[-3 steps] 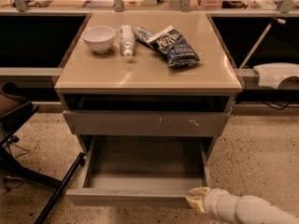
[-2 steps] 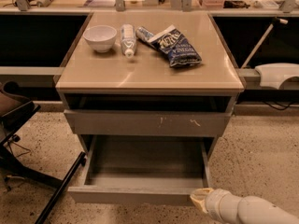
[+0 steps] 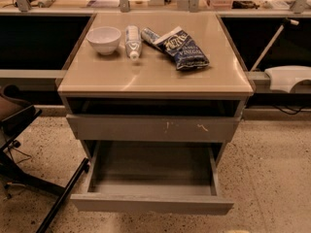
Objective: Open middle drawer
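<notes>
The middle drawer [image 3: 151, 204] is pulled far out of the grey cabinet, its long plain front facing me near the bottom of the view. Its shallow grey tray [image 3: 153, 171] is open to view and holds nothing. Above it, the drawer front with white scratch marks [image 3: 153, 128] is pulled out only slightly, with a dark gap over it. My gripper is out of view; only a pale sliver of the arm shows at the bottom edge.
On the cabinet top [image 3: 155, 76] are a white bowl [image 3: 103, 39], a bottle lying down [image 3: 132, 41] and a blue snack bag [image 3: 183, 50]. A black chair base [image 3: 34, 181] stands on the speckled floor at left. A white object [image 3: 289, 76] is at right.
The white arm and gripper, earlier at the drawer's front right corner, have drawn back almost out of the frame at the bottom right. The drawer stays pulled out.
</notes>
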### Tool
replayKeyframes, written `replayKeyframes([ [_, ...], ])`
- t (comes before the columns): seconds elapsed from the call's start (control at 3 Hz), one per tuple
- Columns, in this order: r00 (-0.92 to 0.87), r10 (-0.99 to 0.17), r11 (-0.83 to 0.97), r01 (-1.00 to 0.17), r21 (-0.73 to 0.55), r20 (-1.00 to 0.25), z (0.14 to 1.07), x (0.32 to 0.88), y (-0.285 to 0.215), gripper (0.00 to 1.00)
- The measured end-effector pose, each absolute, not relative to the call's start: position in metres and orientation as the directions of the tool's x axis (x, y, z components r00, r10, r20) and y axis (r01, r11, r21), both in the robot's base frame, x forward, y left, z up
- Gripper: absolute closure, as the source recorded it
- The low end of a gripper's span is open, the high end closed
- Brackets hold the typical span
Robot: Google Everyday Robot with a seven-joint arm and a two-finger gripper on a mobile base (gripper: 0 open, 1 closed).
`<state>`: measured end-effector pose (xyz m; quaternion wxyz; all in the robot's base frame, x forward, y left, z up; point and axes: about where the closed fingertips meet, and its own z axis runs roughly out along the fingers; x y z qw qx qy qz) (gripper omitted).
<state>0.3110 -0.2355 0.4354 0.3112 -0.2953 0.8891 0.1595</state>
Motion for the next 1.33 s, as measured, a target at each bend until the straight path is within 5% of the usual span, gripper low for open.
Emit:
replayKeyframes([
  [1.33, -0.662, -0.388, 0.795, -0.593, 0.131, -0.642, 0.4351, 0.2825, -0.2481, 0.11],
])
